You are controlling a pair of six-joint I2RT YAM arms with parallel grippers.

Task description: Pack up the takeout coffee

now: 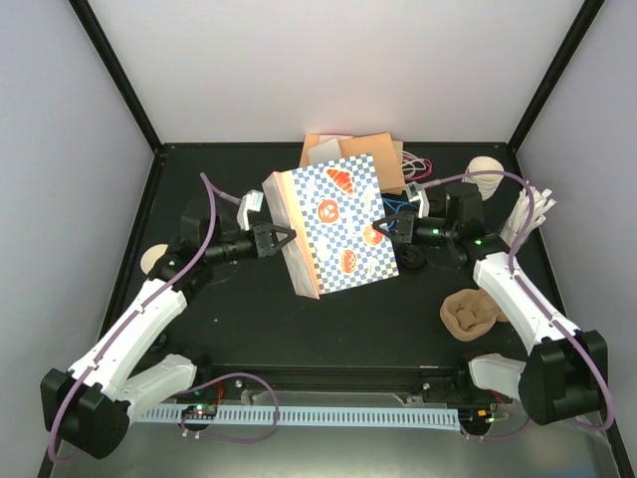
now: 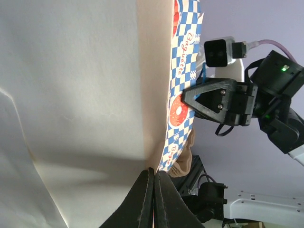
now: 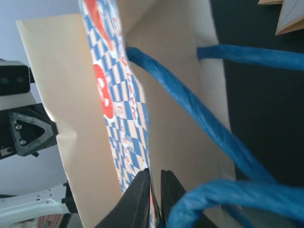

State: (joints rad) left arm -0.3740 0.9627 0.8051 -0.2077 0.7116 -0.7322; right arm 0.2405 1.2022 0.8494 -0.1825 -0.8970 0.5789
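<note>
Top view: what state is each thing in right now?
Paper bag: tilted, pinched at opposite edges.
Left gripper: shut on the bag's edge.
Right gripper: shut on the bag's printed wall.
Cup carrier: lying flat, no cup in it.

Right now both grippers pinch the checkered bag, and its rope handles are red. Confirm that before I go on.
Wrong on the colour: the rope handles are blue, not red, as the right wrist view shows. The rest stands: the left gripper and the right gripper both pinch the checkered bag.
</note>
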